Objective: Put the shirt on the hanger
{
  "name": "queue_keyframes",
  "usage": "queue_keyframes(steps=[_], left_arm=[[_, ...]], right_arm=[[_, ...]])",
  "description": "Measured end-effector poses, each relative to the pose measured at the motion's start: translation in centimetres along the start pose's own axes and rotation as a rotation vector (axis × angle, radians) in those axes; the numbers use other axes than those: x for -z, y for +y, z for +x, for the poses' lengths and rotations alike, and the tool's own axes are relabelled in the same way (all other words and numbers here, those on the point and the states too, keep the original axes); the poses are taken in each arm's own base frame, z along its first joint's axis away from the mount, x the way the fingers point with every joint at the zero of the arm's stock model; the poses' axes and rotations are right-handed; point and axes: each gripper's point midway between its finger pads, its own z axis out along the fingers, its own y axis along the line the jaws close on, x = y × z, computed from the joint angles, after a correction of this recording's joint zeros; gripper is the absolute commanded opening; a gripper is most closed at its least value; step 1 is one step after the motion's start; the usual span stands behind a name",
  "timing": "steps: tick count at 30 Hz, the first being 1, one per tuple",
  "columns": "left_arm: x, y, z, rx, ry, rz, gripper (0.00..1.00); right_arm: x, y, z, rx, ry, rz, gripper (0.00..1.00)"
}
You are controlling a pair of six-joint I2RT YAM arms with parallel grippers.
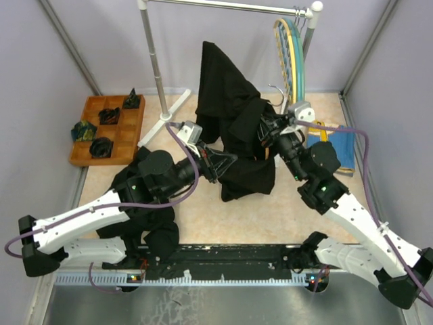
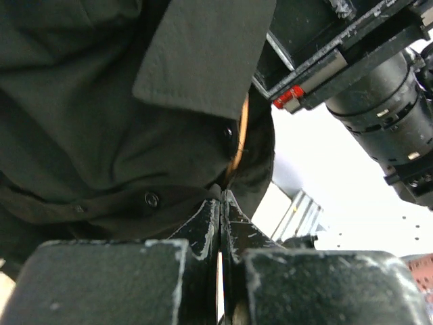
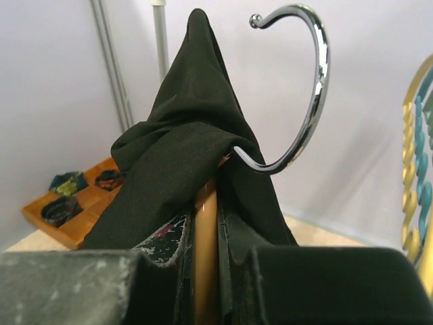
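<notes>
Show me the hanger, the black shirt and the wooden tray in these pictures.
hanger [image 3: 321, 81], right wrist view, on its chrome hook.
shirt [image 1: 226, 95], top view, on the fabric draped high.
wooden tray [image 1: 130, 135], top view, on a bare compartment.

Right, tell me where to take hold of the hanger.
Grip the hanger at its orange neck, just under the metal hook, coming from below: the hook stands upright and bare there, while the black shirt drapes over the rest.
</notes>
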Motion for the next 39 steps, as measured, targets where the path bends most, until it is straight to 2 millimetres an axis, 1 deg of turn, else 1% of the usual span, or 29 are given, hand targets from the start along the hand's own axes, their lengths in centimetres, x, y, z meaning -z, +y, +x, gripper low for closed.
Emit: queue_keyframes(steps=[2,3,6,7,10,11,13,15,17,18,19,21,23,25,28,30,33,39], left_arm=[[0.0,-0.3,-1.4,-0.011,-0.019,-0.013,0.01],[0.0,-0.5,-2.3,-0.019,-0.032,-0.019,0.05],[-0.1,-1.0,-4.3,-0.042,-0.062,-0.028,0.28],[-0.1,-1.0,-4.7,-0.051,-0.067,-0.032,0.35],[0.0,-0.6,-4.7,-0.075,-0.061,-0.05,0.52],[0.1,-0.4,-4.4,-0.083,-0.052,-0.06,0.56],[0.5,0.2,-3.8,-0.104,-0.035,-0.078,0.63],[1.1,0.9,-3.2,-0.123,-0.014,-0.096,0.71],[2.0,1.5,-2.9,-0.151,0.001,-0.112,0.78],[2.4,1.8,-2.9,-0.163,0.003,-0.118,0.82],[3.0,2.0,-2.9,-0.178,0.004,-0.124,0.9],[4.0,2.5,-3.2,-0.209,0.0,-0.136,0.97],[4.8,3.1,-3.4,-0.249,-0.004,-0.151,0.99],[5.4,3.8,-3.2,-0.295,-0.002,-0.171,1.0],[5.6,5.5,-2.0,-0.384,0.029,-0.216,1.0],[5.5,6.4,-1.0,-0.44,0.06,-0.235,1.0],[5.2,7.4,0.4,-0.515,0.104,-0.245,1.0],[3.9,8.0,1.4,-0.587,0.112,-0.24,1.0]], right_arm=[[-0.7,0.6,-1.0,0.002,0.048,-0.027,0.0],[-1.1,0.8,-1.8,0.0,0.059,-0.036,0.0],[-2.1,1.3,-4.9,-0.009,0.12,-0.057,0.0],[-2.3,1.3,-6.1,-0.011,0.131,-0.06,0.0],[-2.2,1.4,-9.2,-0.014,0.164,-0.067,0.0],[-1.8,1.3,-9.8,-0.012,0.182,-0.068,0.0],[-1.1,1.2,-10.1,-0.006,0.22,-0.069,0.0],[-0.5,1.1,-9.7,0.001,0.271,-0.073,0.0],[0.2,1.2,-8.8,0.012,0.347,-0.083,0.0],[0.4,1.3,-8.1,0.018,0.382,-0.089,0.0],[0.6,1.3,-7.6,0.022,0.412,-0.094,0.0],[1.2,1.4,-5.6,0.036,0.5,-0.102,0.0],[1.8,1.4,-4.0,0.047,0.571,-0.107,0.0],[2.5,1.3,-2.6,0.055,0.632,-0.109,0.0],[3.5,1.5,-1.5,0.055,0.696,-0.123,0.0],[3.8,1.7,-1.5,0.048,0.721,-0.134,0.0],[3.9,2.0,-2.1,0.031,0.728,-0.147,0.0],[4.4,2.5,-2.5,-0.003,0.736,-0.161,0.0]])
